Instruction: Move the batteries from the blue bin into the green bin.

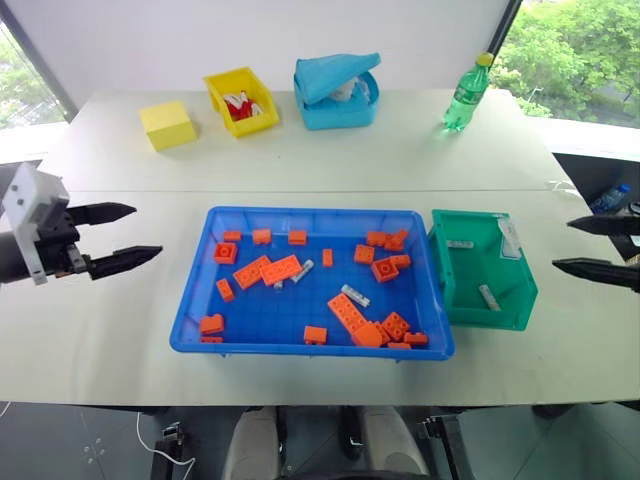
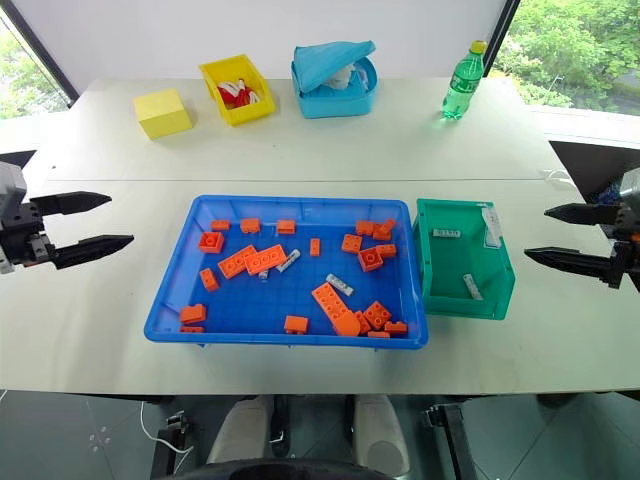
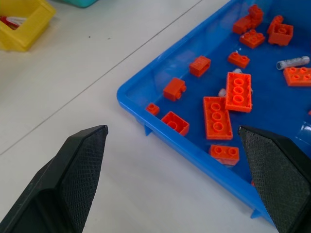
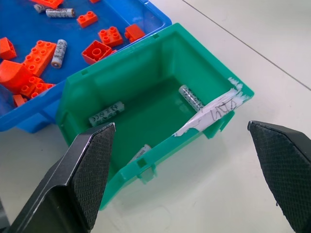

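Observation:
The blue bin (image 1: pixel 310 213) lies mid-table, holding several orange bricks (image 1: pixel 280 268) and three silver batteries (image 1: pixel 355 296) (image 1: pixel 302 271). Touching its right side, the green bin (image 1: pixel 495 315) holds batteries (image 1: pixel 460 244) (image 4: pixel 191 97). My left gripper (image 1: pixel 147 231) hovers open to the left of the blue bin, with nothing between its fingers. My right gripper (image 1: pixel 560 245) hovers open to the right of the green bin, also with nothing in it. The right wrist view looks into the green bin (image 4: pixel 146 77) between the spread fingers (image 4: pixel 92 165).
At the back of the table stand a yellow block (image 1: pixel 167 124), a small yellow bin (image 1: pixel 241 98), a light-blue lidded container (image 1: pixel 336 90) and a green bottle (image 1: pixel 467 92). Bare tabletop surrounds both bins.

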### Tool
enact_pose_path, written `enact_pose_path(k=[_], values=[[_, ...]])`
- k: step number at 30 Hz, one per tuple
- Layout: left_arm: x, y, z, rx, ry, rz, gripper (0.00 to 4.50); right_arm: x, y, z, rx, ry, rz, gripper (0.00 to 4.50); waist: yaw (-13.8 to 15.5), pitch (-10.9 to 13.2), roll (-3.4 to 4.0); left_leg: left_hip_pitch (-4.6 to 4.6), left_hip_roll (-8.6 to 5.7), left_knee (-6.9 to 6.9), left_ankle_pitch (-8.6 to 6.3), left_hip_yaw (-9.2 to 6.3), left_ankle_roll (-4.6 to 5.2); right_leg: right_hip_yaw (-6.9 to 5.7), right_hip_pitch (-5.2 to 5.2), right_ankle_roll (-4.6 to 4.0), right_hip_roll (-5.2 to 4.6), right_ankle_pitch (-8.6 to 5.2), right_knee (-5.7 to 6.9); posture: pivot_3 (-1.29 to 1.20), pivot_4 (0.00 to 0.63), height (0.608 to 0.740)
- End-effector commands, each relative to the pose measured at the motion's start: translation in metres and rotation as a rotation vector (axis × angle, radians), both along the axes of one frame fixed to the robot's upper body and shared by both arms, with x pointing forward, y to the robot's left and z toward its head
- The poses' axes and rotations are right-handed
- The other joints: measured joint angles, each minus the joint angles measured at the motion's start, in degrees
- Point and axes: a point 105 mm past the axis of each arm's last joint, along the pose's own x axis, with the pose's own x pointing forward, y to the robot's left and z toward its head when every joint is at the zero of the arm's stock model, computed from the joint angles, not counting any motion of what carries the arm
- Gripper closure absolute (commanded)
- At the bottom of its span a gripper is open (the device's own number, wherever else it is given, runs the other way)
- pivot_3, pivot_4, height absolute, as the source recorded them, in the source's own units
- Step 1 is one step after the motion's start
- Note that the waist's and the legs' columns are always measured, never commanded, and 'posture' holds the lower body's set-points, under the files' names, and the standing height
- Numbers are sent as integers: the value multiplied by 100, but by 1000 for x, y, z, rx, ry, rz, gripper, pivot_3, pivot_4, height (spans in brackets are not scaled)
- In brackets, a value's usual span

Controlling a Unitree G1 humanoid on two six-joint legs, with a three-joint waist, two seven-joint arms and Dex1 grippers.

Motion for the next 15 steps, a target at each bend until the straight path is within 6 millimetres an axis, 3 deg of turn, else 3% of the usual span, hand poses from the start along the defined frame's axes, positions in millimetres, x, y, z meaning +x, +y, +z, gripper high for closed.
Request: enact_pose_path(k=[1,8,15], values=[[-7,0,14,31,-44,-21,0,3,1,7,-3,-35,13,5,1,0,0,0,0,0,0,0,0,0,0,0,0,0,0,0,150,736],[-9,-1,10,60,-48,-7,0,6,3,-1,14,-22,24,5,6,1,2,0,-1,2,0,1,0,1,1,0,-1,1,0,0,150,736],[-14,-9,17,13,-47,-35,0,16,6,8,0,-57,33,5,-4,1,3,0,0,2,0,1,0,0,1,0,1,1,2,0,150,736]])
